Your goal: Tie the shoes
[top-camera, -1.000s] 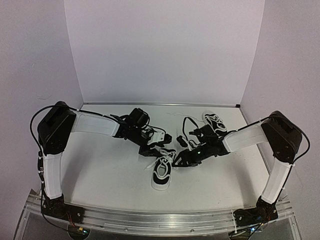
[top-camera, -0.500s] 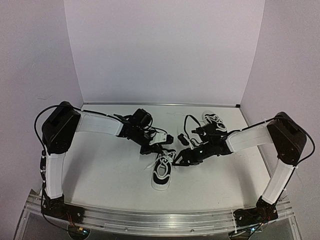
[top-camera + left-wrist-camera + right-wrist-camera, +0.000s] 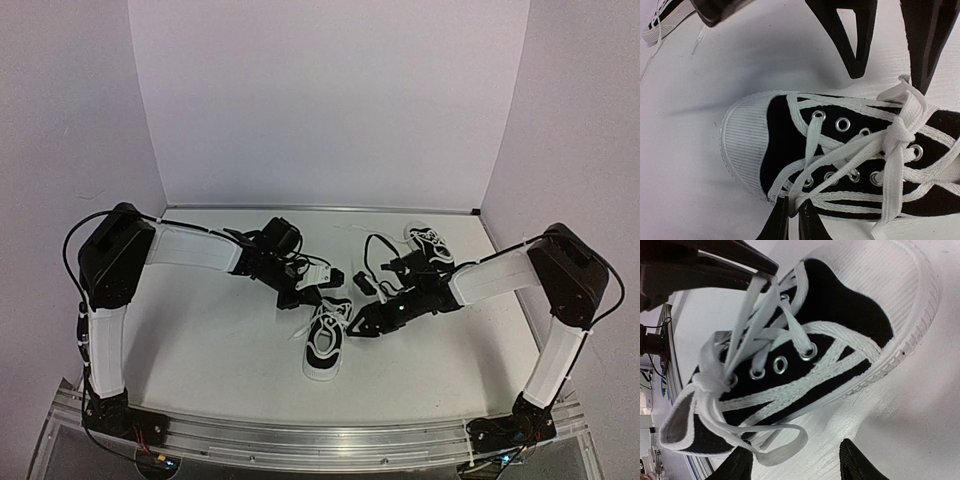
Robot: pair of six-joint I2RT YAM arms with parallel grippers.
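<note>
The nearer black canvas sneaker with a white rubber toe cap [image 3: 322, 350] lay at the centre of the white tabletop [image 3: 215, 350], between the two arms. Its mate [image 3: 428, 243] sat well apart toward the upper right, behind the right arm. In the overhead view the shoe's long axis ran roughly up and down the frame. In the left wrist view it ran left to right, with the toe cap at the left.

The left gripper [image 3: 792, 206] stood at the bottom edge of its own view, hard against the shoe's side. Its fingers were together and pinched a flat white lace strand [image 3: 807, 155] that came down from the front eyelets. A first crossing knot [image 3: 897, 132] sat toward the right, over the tongue.

The right gripper [image 3: 796, 450] had its fingers spread apart and gripped nothing. A slack lace loop [image 3: 805, 436] lay just above the gap between them, at the bottom of the right wrist view on the heel-side flank.

We judged that the next move turned on this: the loop lay straight ahead of the right fingers, so the right arm was the nearer one to take it.
</note>
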